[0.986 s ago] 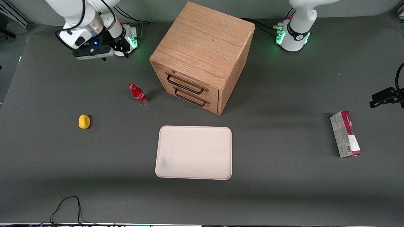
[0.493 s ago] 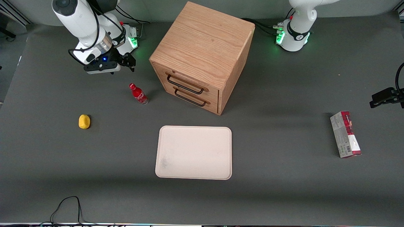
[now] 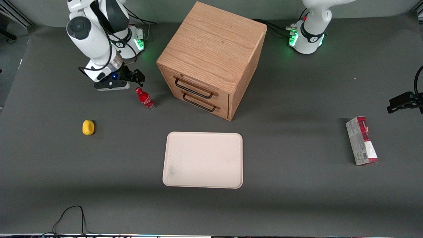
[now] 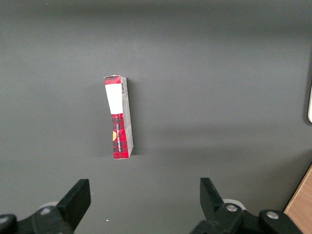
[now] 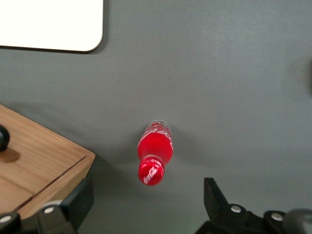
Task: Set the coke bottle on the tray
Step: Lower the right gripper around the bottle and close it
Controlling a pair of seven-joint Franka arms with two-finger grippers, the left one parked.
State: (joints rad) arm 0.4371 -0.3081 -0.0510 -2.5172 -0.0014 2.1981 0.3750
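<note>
The coke bottle [image 3: 144, 98] is small, red, with a red cap, and stands upright on the grey table beside the wooden cabinet. In the right wrist view the coke bottle [image 5: 155, 153] is seen from above, cap toward the camera. My gripper [image 3: 134, 76] hangs just above the bottle, a little farther from the front camera. In the right wrist view the gripper [image 5: 147, 192] is open and empty, its fingers wide apart, with the cap close to the line between them. The cream tray [image 3: 202, 160] lies nearer the front camera; its corner shows in the right wrist view [image 5: 48, 24].
A wooden drawer cabinet [image 3: 211, 49] with two black handles stands beside the bottle; its edge shows in the right wrist view [image 5: 34, 161]. A yellow lemon-like object [image 3: 88, 127] lies toward the working arm's end. A red-and-grey carton [image 3: 362, 140] lies toward the parked arm's end.
My arm has swung nearer to the front camera and lower, bringing the gripper close above the coke bottle. The bottle and tray have not moved.
</note>
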